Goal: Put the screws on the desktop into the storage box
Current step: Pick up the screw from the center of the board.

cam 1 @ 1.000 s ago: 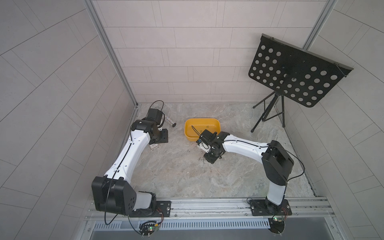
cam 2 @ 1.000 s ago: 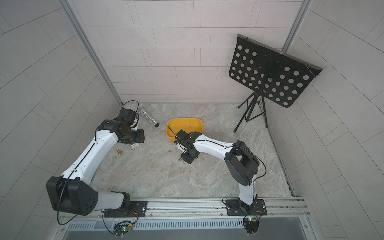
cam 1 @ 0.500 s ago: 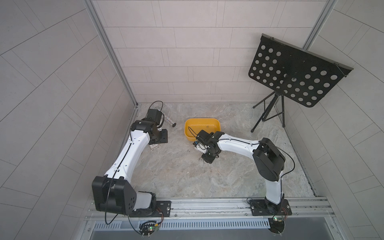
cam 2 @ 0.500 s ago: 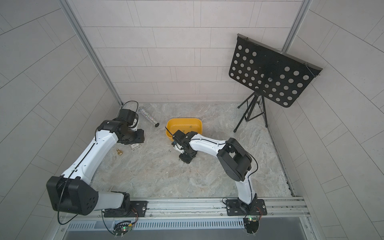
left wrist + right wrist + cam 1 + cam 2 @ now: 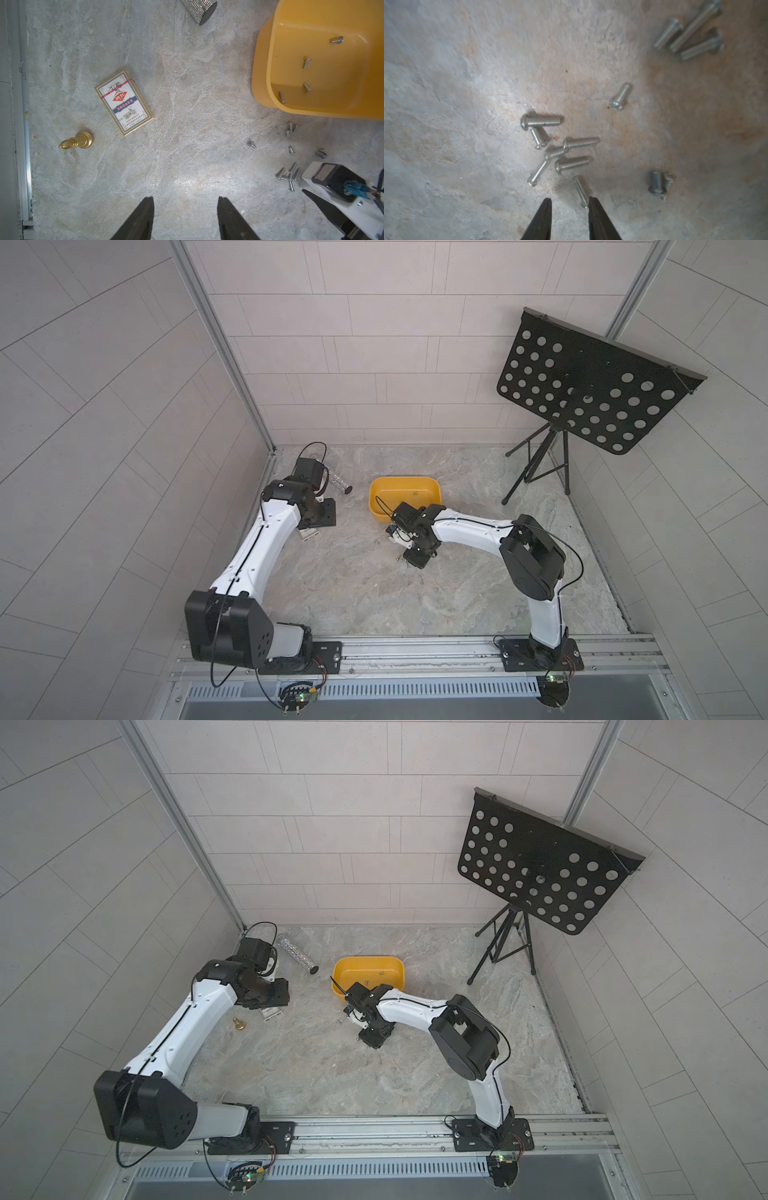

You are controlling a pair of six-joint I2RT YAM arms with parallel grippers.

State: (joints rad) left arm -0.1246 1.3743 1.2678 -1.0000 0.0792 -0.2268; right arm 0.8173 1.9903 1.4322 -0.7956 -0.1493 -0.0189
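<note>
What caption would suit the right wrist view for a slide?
Right hand, jaws apart, poised over loose screws scattered on the marble desktop.

Stretches left arm (image 5: 266, 543) forward, elbow bent; holds left gripper (image 5: 185, 198) wide open, pointing down; folds right arm (image 5: 469, 526) inward across the middle; points right gripper (image 5: 570, 198) down, jaws narrowly apart, gripping nothing.

The screws (image 5: 572, 164): bright threaded metal, shiny. The desktop (image 5: 187, 176): matt, stone-look, faintly rough. The storage box (image 5: 261, 83) at their 12 o'clock: smooth glossy plastic. The card pack (image 5: 123, 102): glossy printed card. The tube (image 5: 199, 8): glittery. The bell-shaped piece (image 5: 76, 141): polished brass.
</note>
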